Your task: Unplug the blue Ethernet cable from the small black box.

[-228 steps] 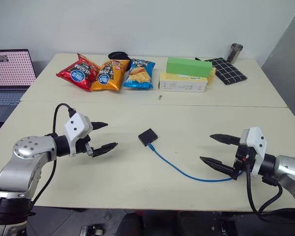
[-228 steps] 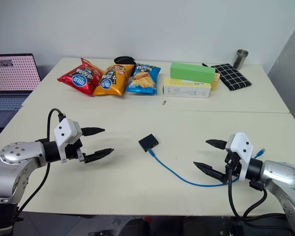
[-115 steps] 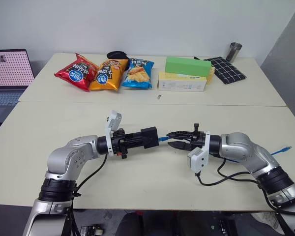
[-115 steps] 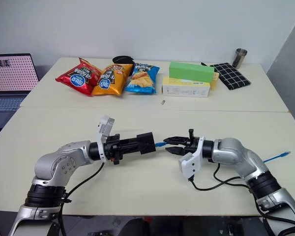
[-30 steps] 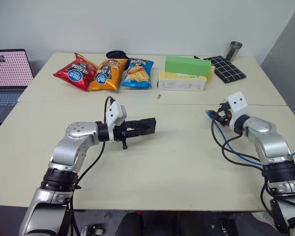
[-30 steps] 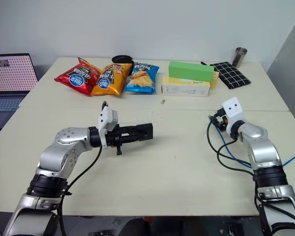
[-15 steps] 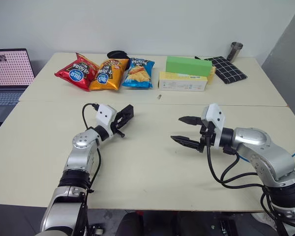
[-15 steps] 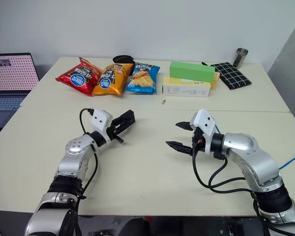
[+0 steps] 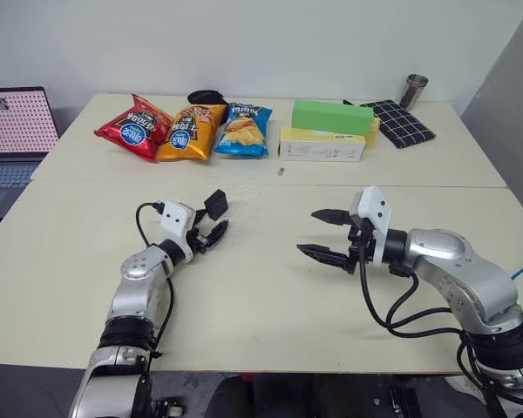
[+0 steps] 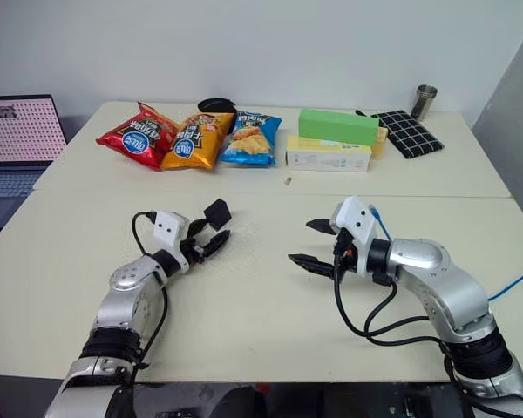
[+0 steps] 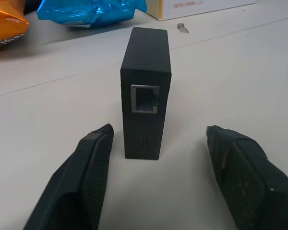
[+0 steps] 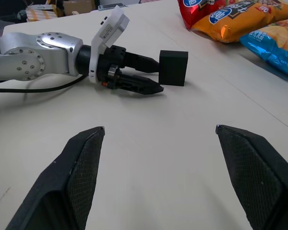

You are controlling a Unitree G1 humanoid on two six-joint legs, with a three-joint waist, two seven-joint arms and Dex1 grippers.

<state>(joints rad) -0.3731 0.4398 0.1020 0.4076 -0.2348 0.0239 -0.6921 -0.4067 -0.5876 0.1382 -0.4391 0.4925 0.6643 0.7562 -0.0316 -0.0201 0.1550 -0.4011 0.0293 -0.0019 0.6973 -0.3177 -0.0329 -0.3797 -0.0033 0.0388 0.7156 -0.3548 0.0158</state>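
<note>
The small black box [image 11: 145,110] stands on edge on the cream table [image 9: 261,296], its empty port facing my left gripper [image 9: 213,223]. That gripper is open, its fingertips [image 11: 93,177] a little short of the box on either side and not touching it. The box [image 9: 215,204] sits left of the table's middle. My right gripper [image 9: 321,233] hovers open and empty near the middle, pointing left toward the box [image 12: 173,67]. The blue Ethernet cable [image 10: 514,283] is unplugged. A stretch of it shows at the far right edge, and a short bit [image 10: 376,218] behind my right wrist.
Three snack bags [image 9: 187,131], a green box [image 9: 333,115] on a yellow box [image 9: 322,144], a black checked cloth [image 9: 405,124] and a metal cup [image 9: 417,91] line the far table. A small metal piece [image 9: 283,171] lies before them. A laptop [image 9: 17,131] sits far left.
My left gripper has sunk, swung left and opened, leaving the black box standing on the table. My right gripper let the cable go, swung in from the right and opened wider.
</note>
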